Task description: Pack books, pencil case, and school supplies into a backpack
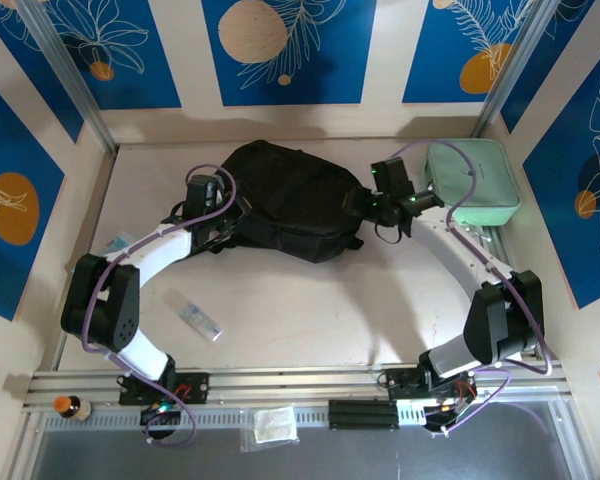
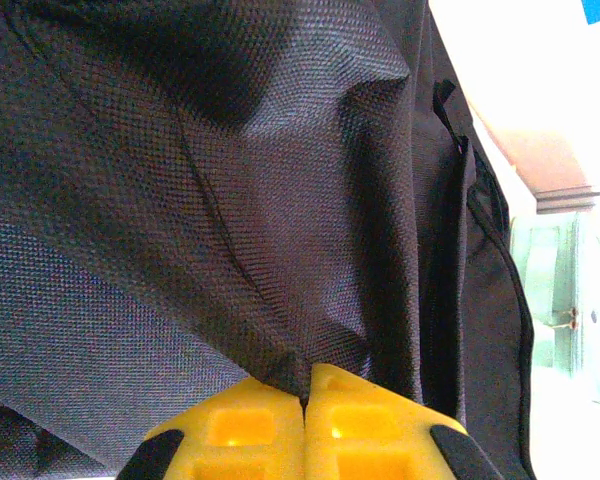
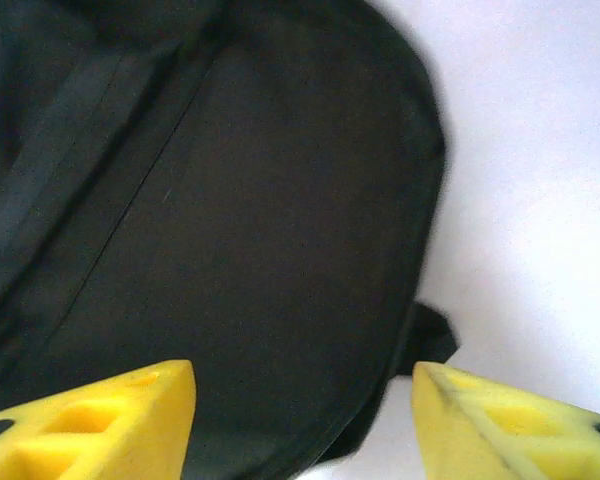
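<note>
The black backpack lies at the back middle of the table. My left gripper is at its left edge, shut on a pinched fold of the backpack fabric, which is caught between the yellow fingertips. My right gripper hovers at the bag's right end, open, and its yellow fingers straddle the backpack's rim with nothing held. The mint-green pencil case lies at the back right. A small clear box of school supplies lies front left. The books are out of view.
A light-blue see-through packet lies by the left wall, partly under the left arm. A small orange-capped bottle and a clear packet sit beyond the metal rail at the near edge. Walls close in the table.
</note>
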Tool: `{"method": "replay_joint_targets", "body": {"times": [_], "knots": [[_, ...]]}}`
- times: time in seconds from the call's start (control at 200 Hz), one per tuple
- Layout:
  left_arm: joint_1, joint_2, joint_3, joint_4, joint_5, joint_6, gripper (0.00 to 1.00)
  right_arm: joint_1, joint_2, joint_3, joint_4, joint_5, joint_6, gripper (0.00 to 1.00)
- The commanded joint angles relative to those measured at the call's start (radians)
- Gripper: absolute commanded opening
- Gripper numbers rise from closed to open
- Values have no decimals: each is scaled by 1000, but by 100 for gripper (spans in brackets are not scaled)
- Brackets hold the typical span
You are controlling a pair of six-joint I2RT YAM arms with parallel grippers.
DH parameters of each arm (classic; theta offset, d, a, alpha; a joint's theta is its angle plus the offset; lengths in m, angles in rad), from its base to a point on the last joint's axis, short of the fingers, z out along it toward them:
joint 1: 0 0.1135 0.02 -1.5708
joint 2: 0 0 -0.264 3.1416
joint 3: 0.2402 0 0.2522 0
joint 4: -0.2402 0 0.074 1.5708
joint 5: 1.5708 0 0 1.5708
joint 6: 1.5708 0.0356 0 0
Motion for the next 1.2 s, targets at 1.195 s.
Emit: {"method": "replay_joint_targets", "body": {"times": [1.195], "knots": [[-14,-32,17,84,13,19,0,448,466,446,-152,142,139,26]]}}
